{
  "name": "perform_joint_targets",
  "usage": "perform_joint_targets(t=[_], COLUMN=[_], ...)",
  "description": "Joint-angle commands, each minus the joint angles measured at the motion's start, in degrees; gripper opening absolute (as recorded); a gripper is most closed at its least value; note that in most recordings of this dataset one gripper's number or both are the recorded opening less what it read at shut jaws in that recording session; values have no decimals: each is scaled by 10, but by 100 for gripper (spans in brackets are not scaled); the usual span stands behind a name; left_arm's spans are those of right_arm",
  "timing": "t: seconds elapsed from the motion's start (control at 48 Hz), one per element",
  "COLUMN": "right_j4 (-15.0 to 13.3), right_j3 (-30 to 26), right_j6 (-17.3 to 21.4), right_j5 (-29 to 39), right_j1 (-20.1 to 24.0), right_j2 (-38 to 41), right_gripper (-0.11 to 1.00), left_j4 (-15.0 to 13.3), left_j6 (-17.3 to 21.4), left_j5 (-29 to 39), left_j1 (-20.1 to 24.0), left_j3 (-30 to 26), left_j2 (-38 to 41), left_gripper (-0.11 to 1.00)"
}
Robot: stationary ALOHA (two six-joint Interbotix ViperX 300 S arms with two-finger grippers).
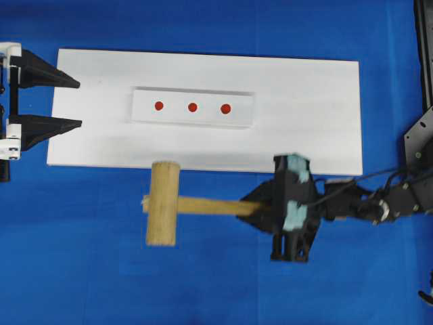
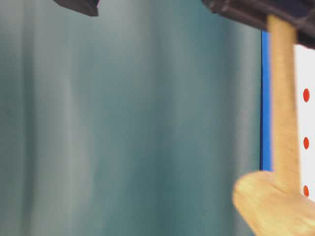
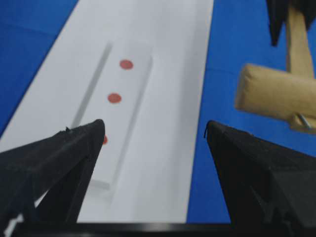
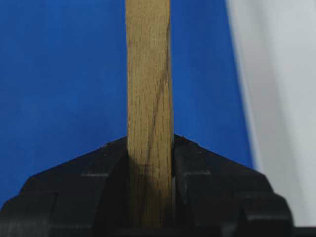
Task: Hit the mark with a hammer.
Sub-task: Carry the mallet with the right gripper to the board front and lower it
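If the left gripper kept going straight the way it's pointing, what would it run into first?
The open left gripper points along the white board, so probably the raised strip with red dots; it may pass above, since height is unclear.

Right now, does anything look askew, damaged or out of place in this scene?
Nothing stands out. The right gripper holds the hammer by its handle, head over the blue cloth beside the white board. The strip with three red marks lies straight. The left gripper is open and empty.
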Motion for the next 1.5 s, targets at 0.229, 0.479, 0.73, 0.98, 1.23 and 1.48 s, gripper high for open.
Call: perform_joint_targets(t=[0.229, 0.479, 0.73, 0.98, 1.23, 1.48], right_j4=[2, 3, 2, 2, -17, -18], right_j3=[-58, -89, -107, -110, -110, -109], right_j6=[-5, -5, -5, -5, -5, -5], right_j5=[-10, -3, 40, 45, 70, 87], right_j1=[-1, -3, -12, -23, -26, -38], right_j2=[44, 103, 155, 192, 195, 195], right_gripper=[9, 9, 9, 9, 9, 9], left_j4=[-3, -3, -3, -3, -3, -3], left_j6=[2, 2, 2, 2, 4, 5], left_j5=[-7, -7, -11, -15, -16, -16], left_j1=[4, 4, 4, 4, 12, 22], left_j3=[-2, 0, 5, 10, 11, 11], left_j2=[1, 1, 1, 1, 1, 1], left_gripper=[79, 79, 79, 79, 79, 79])
